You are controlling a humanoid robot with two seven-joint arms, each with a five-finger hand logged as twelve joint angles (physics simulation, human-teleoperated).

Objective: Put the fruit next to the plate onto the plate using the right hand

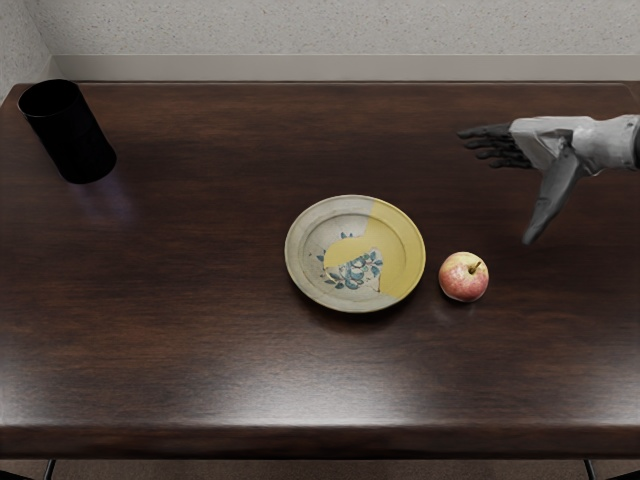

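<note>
A red and yellow apple [464, 277] lies on the dark wooden table just right of a round ceramic plate [400, 235]. The plate is cream and yellow with a blue floral pattern and holds nothing. My right hand [520, 160] comes in from the right edge and hovers above the table, up and to the right of the apple. Its fingers are spread, the dark fingers pointing left and the thumb hanging down, and it holds nothing. The hand is well apart from the apple.
A black cylindrical cup [67, 130] stands at the far left corner of the table [200, 330]. A pale wall runs behind the table's back edge.
</note>
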